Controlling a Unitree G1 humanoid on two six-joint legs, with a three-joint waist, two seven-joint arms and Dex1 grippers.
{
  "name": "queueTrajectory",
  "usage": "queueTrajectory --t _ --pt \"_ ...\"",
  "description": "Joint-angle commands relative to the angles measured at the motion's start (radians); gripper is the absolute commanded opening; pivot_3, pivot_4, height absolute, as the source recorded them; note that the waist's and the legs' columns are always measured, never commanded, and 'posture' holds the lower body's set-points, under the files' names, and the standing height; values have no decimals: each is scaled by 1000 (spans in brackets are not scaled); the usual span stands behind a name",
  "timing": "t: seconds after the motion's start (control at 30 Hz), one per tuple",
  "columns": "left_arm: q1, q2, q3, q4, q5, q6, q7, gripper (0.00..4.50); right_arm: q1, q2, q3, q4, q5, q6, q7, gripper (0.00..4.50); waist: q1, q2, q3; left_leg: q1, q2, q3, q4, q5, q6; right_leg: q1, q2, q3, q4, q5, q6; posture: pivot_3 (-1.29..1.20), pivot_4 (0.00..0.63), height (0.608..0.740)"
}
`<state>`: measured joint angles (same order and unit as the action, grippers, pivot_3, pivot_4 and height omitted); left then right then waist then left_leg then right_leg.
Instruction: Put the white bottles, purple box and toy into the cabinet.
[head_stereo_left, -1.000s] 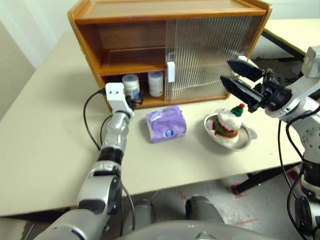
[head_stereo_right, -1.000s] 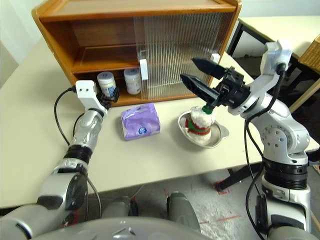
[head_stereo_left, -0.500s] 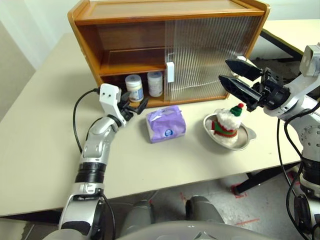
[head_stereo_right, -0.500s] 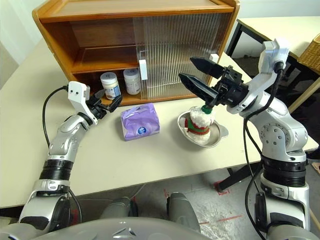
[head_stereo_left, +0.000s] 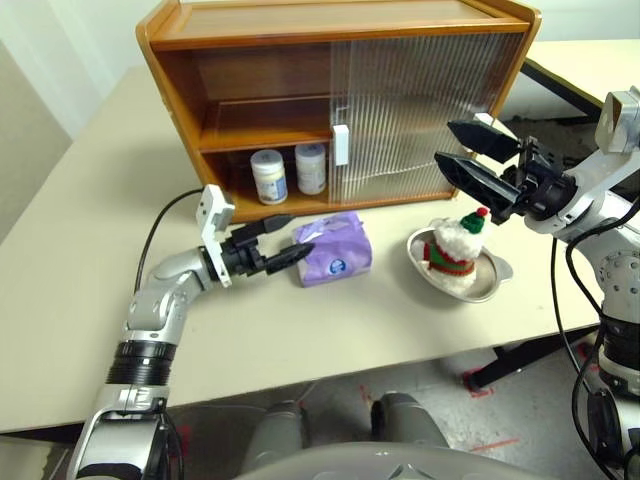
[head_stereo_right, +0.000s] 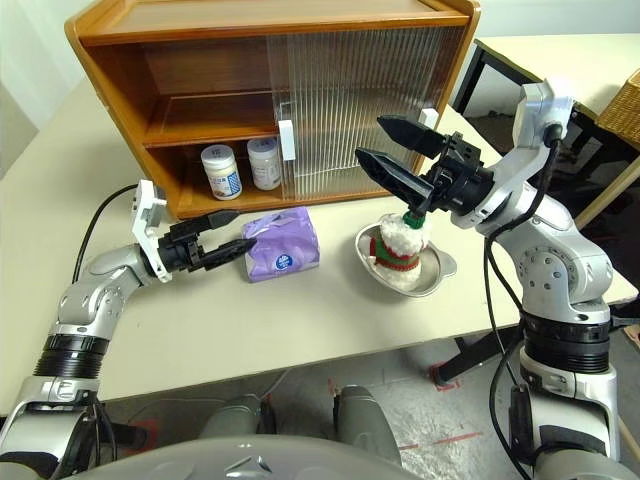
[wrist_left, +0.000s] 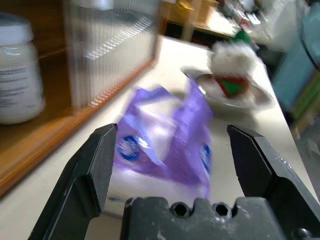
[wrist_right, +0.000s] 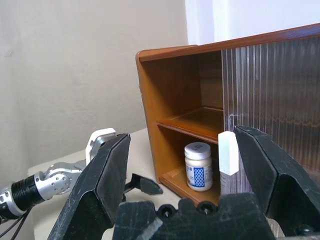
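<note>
A: Step? White bottles (head_stereo_left: 284, 174) stand on the cabinet (head_stereo_left: 262, 70) floor, open side; purple box (head_stereo_left: 334, 247) on the table just in front of the cabinet.

B: Box next. Left gripper (head_stereo_left: 285, 242), jaws spread, empty, must close on it. Right gripper (head_stereo_left: 472, 158) agape above the toy (head_stereo_left: 455, 247).

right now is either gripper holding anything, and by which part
Nothing is held. The left gripper is open beside the purple box; the right gripper is open above the toy.
</note>
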<state>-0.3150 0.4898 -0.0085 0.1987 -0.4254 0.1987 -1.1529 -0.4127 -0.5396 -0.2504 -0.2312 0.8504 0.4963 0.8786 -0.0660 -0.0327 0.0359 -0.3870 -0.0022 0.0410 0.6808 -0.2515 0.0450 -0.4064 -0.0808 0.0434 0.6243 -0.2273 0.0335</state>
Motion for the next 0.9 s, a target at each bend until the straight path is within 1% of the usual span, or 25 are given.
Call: queueTrajectory --t 0.03,0.27,0.4,0.53,0.73,0.9 --pt "-9 -1 -42 61 47 -76 -55 4462 1 -6 -8 -10 -1 -10 1 4500 0 1 0 0 0 0 0 0 0 0 0 0 0 0 0 -107 0 740" --pt "-40 -33 -71 117 70 -123 -77 4462 9 -9 -13 -22 2 -8 -5 4500 0 1 0 0 0 0 0 0 0 0 -2 0 0 0 1 -121 0 740" --pt "-66 -57 -90 190 107 -178 -85 4462 12 -10 -15 -29 4 -7 -9 4500 -1 1 -1 0 0 0 0 0 0 0 -1 0 0 0 1 -129 0 740" --pt "-66 -47 -122 244 150 -236 -115 4462 11 -13 -19 -32 6 -6 -13 4500 -5 1 -1 0 0 0 0 0 0 0 -1 0 0 0 1 -135 0 740" --pt "-66 -31 -132 324 190 -302 -139 4462 16 -13 -20 -40 7 -7 -20 4500 -5 2 -1 0 0 0 0 0 0 0 -2 0 0 0 1 -138 0 740" --pt "-71 -35 -124 369 195 -311 -123 4462 17 -14 -22 -42 9 -5 -24 4500 -5 3 -2 0 0 0 0 0 0 0 -2 0 0 0 1 -139 0 740"
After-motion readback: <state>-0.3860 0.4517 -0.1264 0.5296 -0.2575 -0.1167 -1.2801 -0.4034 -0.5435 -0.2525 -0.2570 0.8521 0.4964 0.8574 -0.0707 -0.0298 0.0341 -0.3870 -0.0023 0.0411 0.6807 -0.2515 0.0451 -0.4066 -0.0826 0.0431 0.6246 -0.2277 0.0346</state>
